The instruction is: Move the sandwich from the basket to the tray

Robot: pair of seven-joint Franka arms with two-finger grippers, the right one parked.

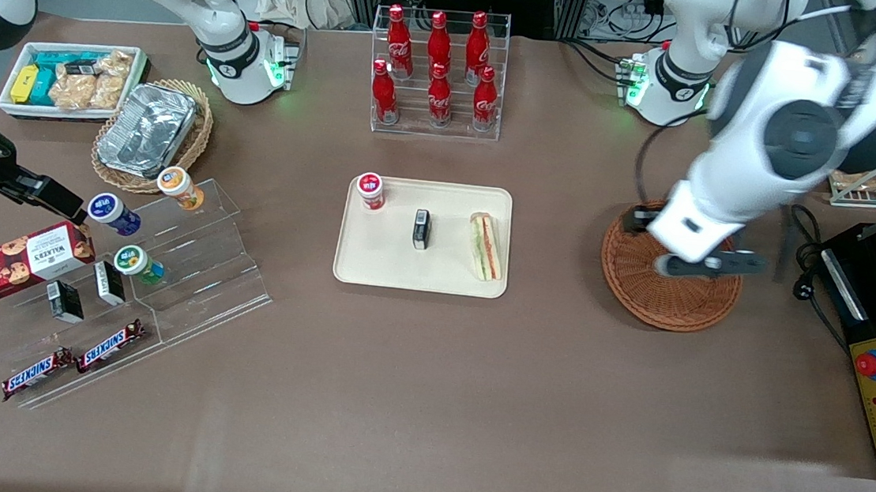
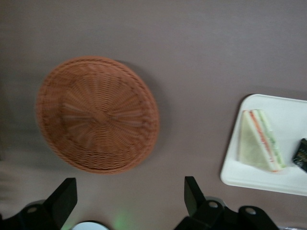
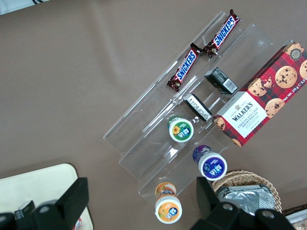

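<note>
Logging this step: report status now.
End effector open, empty, above basket. Sandwich on tray, beside small black box. Basket empty. Nothing obstructing.

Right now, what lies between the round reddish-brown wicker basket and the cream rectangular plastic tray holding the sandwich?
Only bare brown tabletop between basket and tray, seen in front and left wrist views. The open gripper hangs above the basket.

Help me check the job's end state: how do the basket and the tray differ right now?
The basket is round, reddish-brown wicker; the tray is a flat, cream, rounded rectangle. The basket holds nothing, while the tray carries the sandwich, a small red-lidded jar and a small black box. The gripper hangs above the basket, fingers open, not the tray. Both sit on the brown table.
</note>
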